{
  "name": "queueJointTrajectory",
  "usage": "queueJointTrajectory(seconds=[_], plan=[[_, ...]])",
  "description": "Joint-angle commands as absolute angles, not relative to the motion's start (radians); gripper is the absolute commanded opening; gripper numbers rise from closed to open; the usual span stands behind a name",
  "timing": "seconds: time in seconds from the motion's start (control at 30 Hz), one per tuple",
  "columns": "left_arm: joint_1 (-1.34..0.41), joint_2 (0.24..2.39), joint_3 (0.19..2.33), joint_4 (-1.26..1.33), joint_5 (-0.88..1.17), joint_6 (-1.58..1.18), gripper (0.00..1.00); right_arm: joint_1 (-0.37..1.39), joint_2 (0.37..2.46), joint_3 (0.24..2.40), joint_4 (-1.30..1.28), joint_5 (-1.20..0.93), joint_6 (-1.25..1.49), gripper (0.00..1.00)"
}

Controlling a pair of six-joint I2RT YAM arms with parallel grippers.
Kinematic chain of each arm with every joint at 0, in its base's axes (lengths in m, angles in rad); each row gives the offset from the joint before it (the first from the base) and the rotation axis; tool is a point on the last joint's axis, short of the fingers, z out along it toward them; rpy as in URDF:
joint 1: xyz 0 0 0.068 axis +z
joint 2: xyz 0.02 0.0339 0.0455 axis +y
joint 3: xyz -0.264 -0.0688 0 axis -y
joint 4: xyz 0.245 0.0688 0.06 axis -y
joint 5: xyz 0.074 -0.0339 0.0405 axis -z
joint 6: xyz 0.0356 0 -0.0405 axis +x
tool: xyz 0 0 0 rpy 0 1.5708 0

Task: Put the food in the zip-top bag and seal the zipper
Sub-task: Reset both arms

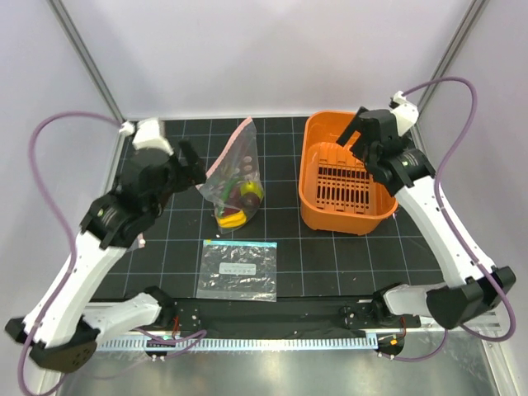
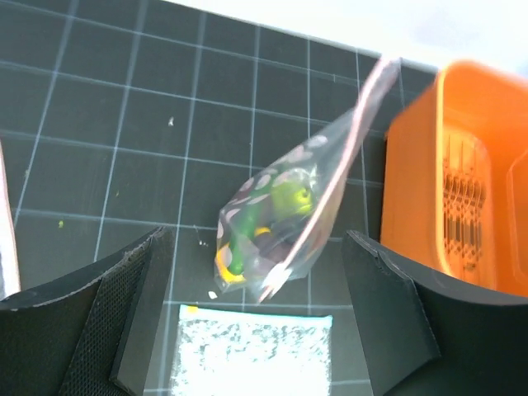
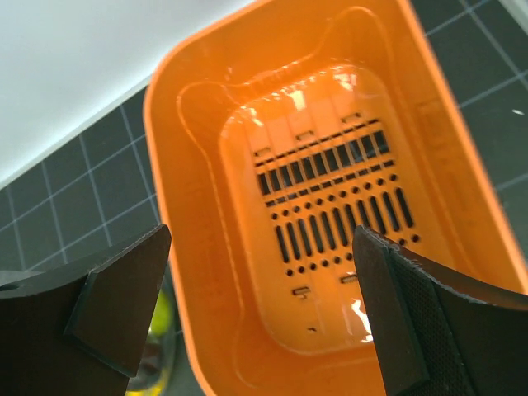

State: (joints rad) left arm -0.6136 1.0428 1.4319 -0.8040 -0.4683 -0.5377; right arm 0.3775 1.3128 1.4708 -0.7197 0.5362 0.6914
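The zip-top bag (image 1: pixel 237 169) lies on the black mat with the food (image 1: pixel 240 200) bunched in its lower end. In the left wrist view the zip-top bag (image 2: pixel 289 206) holds a green round fruit (image 2: pixel 294 196), a slim green chili (image 2: pixel 238 247), a yellow pepper (image 2: pixel 225 272) and a dark piece. Its pink zipper (image 2: pixel 351 153) runs up the right edge; whether it is sealed I cannot tell. My left gripper (image 1: pixel 195 169) is open just left of the bag, nothing in it. Over the orange basket, my right gripper (image 1: pixel 360 142) hangs open and empty.
The orange basket (image 1: pixel 312 177) stands at the back right with nothing showing inside; its rim (image 3: pixel 165 107) fills the right wrist view. A second clear bag with a teal strip and white label (image 1: pixel 238 268) lies flat near the front, also in the left wrist view (image 2: pixel 256 355).
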Motion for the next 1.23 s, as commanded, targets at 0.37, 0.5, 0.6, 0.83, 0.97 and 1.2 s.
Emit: queueJointTrajectory(seconds=[0.37, 0.5, 0.6, 0.83, 0.97, 1.2], plan=[[-0.611, 0.532, 0.921, -0.68, -0.509, -0.775, 0.92, 0.38, 1.062, 1.164, -0.77, 0.558, 0.709, 1.0], [-0.611, 0.512, 0.893, -0.684, -0.502, -0.779, 0.92, 0.38, 1.063, 1.144, -0.77, 0.517, 0.704, 0.99], [-0.611, 0.505, 0.873, -0.689, -0.477, -0.788, 1.0, 0.38, 1.068, 1.15, -0.782, 0.485, 0.692, 1.0], [-0.611, 0.476, 0.848, -0.71, -0.469, -0.818, 1.0, 0.38, 1.032, 1.12, -0.736, 0.414, 0.612, 1.0], [-0.611, 0.466, 0.841, -0.709, -0.477, -0.815, 1.0, 0.38, 1.019, 1.114, -0.696, 0.344, 0.614, 0.99], [-0.611, 0.472, 0.844, -0.707, -0.479, -0.805, 1.0, 0.38, 1.049, 1.138, -0.709, 0.333, 0.634, 1.0]])
